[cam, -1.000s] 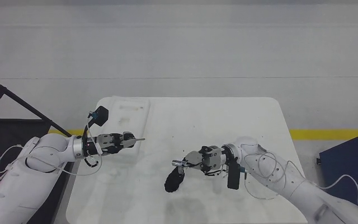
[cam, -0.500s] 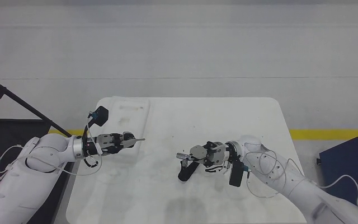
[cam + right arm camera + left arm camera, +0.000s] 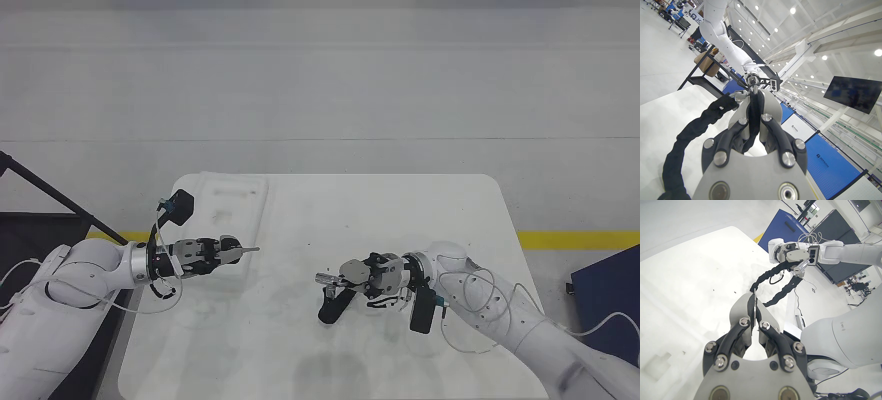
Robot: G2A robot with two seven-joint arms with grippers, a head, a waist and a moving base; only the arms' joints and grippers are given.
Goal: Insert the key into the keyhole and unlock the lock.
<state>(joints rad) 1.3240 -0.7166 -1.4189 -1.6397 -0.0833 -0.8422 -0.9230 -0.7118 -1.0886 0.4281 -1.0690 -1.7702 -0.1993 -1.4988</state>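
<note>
My left claw (image 3: 754, 298) is pressed together on a flat silver metal key (image 3: 754, 307), whose blade points across the white worktop (image 3: 400, 215) toward my right claw (image 3: 338, 281). That claw pinches the black fabric-sleeved cable lock (image 3: 770, 273) just behind its silver cylinder (image 3: 799, 266) (keyhole end turned toward the key). Key and cylinder are well apart, both held above the worktop, and the cable loop hangs below the cylinder.

The right hand (image 3: 754, 97) pinches the black-sleeved cable lock (image 3: 696, 124).
</note>
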